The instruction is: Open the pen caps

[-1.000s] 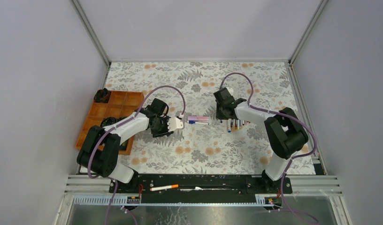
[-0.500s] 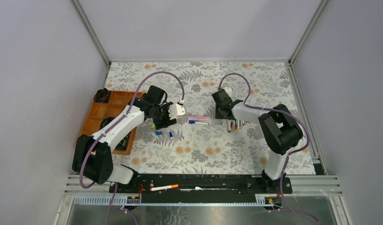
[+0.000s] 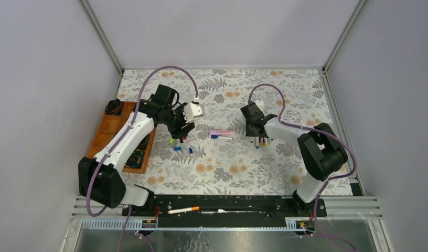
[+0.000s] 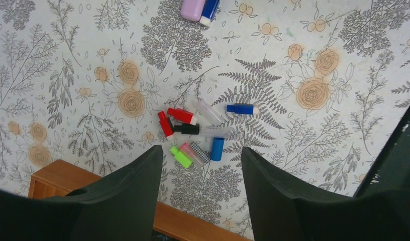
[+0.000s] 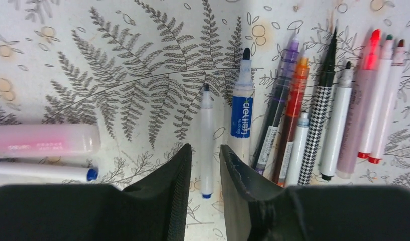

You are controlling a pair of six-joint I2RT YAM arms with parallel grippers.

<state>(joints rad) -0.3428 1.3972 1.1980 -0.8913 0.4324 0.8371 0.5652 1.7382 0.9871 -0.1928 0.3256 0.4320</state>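
Observation:
Several pen caps lie in a loose heap on the floral mat, among them red (image 4: 182, 115), black (image 4: 187, 129), blue (image 4: 217, 148) and green (image 4: 181, 156); the heap also shows in the top view (image 3: 178, 147). My left gripper (image 4: 200, 150) hovers above the heap, open and empty. Several uncapped pens (image 5: 293, 115) lie side by side. My right gripper (image 5: 205, 146) is open by a narrow gap, its fingers either side of a white pen with a blue end (image 5: 206, 125) lying on the mat. The pink highlighter (image 5: 44, 139) lies to the left with a blue-ended pen (image 5: 42, 170).
A wooden compartment tray (image 3: 115, 131) stands at the left edge of the mat, with a black object (image 3: 114, 106) at its far corner. An orange-ended pen (image 3: 183, 210) lies on the black rail by the arm bases. Grey walls enclose the mat.
My left arm has lifted, uncovering the caps on the mat. My right gripper has shifted slightly over the pen row.

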